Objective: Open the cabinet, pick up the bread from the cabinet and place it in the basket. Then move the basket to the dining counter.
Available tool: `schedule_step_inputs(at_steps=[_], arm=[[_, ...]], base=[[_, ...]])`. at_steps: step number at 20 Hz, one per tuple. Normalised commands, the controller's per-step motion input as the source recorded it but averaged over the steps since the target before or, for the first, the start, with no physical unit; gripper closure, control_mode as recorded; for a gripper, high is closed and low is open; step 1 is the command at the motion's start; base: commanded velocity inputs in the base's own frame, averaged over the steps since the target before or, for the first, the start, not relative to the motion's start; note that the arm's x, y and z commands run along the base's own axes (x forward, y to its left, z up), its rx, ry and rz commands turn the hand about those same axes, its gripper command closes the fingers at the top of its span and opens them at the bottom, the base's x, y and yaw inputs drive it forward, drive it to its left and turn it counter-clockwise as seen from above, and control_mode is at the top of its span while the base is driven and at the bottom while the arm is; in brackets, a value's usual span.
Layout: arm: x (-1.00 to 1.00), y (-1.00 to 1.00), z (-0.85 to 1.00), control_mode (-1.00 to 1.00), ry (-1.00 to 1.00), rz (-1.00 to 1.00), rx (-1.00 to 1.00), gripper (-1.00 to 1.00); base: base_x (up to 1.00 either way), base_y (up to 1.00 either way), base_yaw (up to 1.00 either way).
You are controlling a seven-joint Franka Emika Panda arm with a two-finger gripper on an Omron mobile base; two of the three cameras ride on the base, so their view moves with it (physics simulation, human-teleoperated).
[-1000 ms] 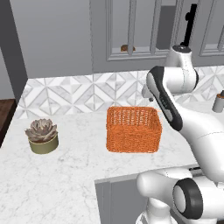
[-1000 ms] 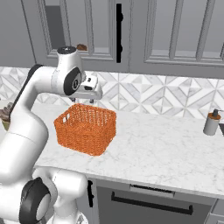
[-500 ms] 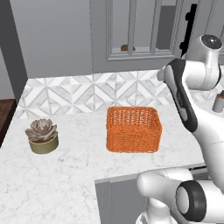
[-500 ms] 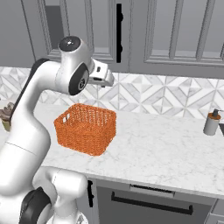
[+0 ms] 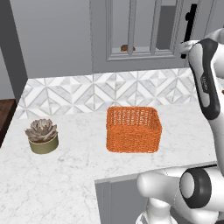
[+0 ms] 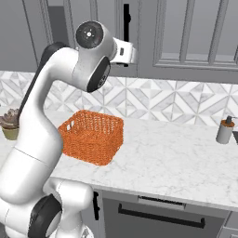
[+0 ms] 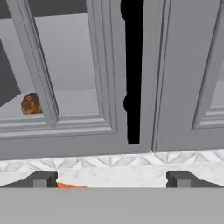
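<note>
The grey cabinet's glass-pane door [image 7: 103, 78] is closed, and its black bar handle [image 7: 132, 70] stands straight ahead of my open gripper [image 7: 111, 180], a short way off. Nothing is between the fingertips [image 7: 41, 179]. Behind the glass on the shelf sits the small brown bread [image 7: 30, 104], also visible as the bread [image 5: 127, 48] in the left base view. The orange wicker basket [image 5: 133, 129] rests empty on the worktop below my raised hand [image 6: 124, 51], near the handle [image 6: 126, 18]. The dining counter is out of view.
A succulent in an olive pot [image 5: 43, 136] stands at the worktop's left. A brown-capped grey soap dispenser stands at the far right. Geometric tiles [image 6: 176, 100] back the marble worktop [image 6: 176, 162]. A second cabinet door [image 7: 192, 74] adjoins the handle on the right.
The arm has swung up from just above the basket to the height of the cabinet's handle, with the hand now pointing at the door. Basket and bread have not moved.
</note>
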Motion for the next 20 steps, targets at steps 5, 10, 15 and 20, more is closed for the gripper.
schedule_step_inputs(at_steps=[5, 10, 15, 20], arm=[[0.42, -0.01, 0.22, -1.00, 0.03, -0.12, -0.02, -1.00], [0.72, -0.23, 0.00, -1.00, 0.08, -0.04, 0.00, -1.00], [0.62, -0.43, 0.00, -1.00, 0.00, 0.00, 0.00, -1.00], [0.23, -0.08, 0.00, -1.00, 0.00, 0.00, 0.00, -1.00]], base=[[0.00, 0.00, 0.00], [0.00, 0.00, 0.00], [0.00, 0.00, 0.00], [0.00, 0.00, 0.00]])
